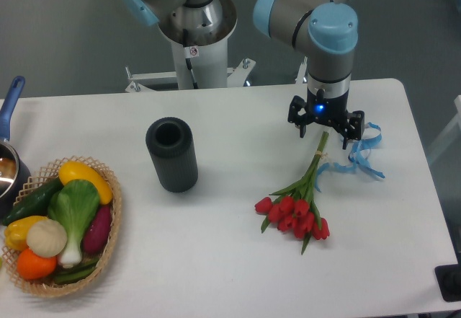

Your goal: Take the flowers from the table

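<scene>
Hidden: your arm's upper links run out the top edge; a blue-handled metal pot (9, 161) is cut off at the left edge, only handle and part of the rim showing.
Hard to read: the stem tips sit right under the gripper, but the fingers are well above them and do not touch them.
Arm: your grey UR5e arm with light-blue joint caps (333, 33) hangs wrist-down over the right rear of the table, blue light lit on the wrist.
Gripper: black two-finger gripper (325, 132) points straight down, fingers spread apart, holding nothing, directly above the stem end.
Flowers: bunch of red tulips with long green stems and leaves (299, 206) lies flat on the white matte table with rounded corners (216, 260), right of centre; red heads toward the front, stems angled back to the gripper, tied near the stem end.
Ribbon: curly light-blue ribbon (364, 156) lies just beside the stems, to the right.
Cylinder: black upright cylinder with open top (171, 153) stands near centre, well apart from the flowers.
Basket: woven wicker basket of toy vegetables (108, 242) sits at front left.
</scene>
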{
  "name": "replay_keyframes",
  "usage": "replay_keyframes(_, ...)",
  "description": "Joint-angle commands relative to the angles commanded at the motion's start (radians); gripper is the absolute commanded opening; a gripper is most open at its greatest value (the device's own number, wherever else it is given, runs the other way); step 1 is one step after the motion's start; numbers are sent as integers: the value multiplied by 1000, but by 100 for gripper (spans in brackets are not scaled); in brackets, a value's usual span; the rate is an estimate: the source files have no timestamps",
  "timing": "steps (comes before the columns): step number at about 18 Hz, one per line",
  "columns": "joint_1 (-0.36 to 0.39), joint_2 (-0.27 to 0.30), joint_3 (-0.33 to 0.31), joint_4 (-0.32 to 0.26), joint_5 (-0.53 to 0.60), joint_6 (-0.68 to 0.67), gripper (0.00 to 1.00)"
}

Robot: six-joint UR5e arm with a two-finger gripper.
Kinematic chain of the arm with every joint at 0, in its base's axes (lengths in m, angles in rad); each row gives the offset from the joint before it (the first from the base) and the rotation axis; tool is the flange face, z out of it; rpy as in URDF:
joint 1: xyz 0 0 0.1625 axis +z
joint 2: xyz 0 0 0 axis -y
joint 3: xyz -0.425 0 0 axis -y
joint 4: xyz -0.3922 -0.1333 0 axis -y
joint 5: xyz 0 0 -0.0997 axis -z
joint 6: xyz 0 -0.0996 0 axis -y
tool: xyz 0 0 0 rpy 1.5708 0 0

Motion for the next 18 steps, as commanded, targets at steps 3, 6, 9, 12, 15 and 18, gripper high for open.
replay_keyframes(3, 0, 0, 0, 2, 0, -2, 100)
replay_keyframes(6, 0, -2, 0, 3, -2, -2, 100)
replay_keyframes(9, -5, -17, -2, 30, -3, -5, 100)
replay_keyframes(12, -8, -57, -34, 104, 0, -23, 100)
replay_keyframes(15, -12, -103, -35, 109, -3, -15, 100)
replay_keyframes(18, -32, -155, -25, 109, -3, -17, 100)
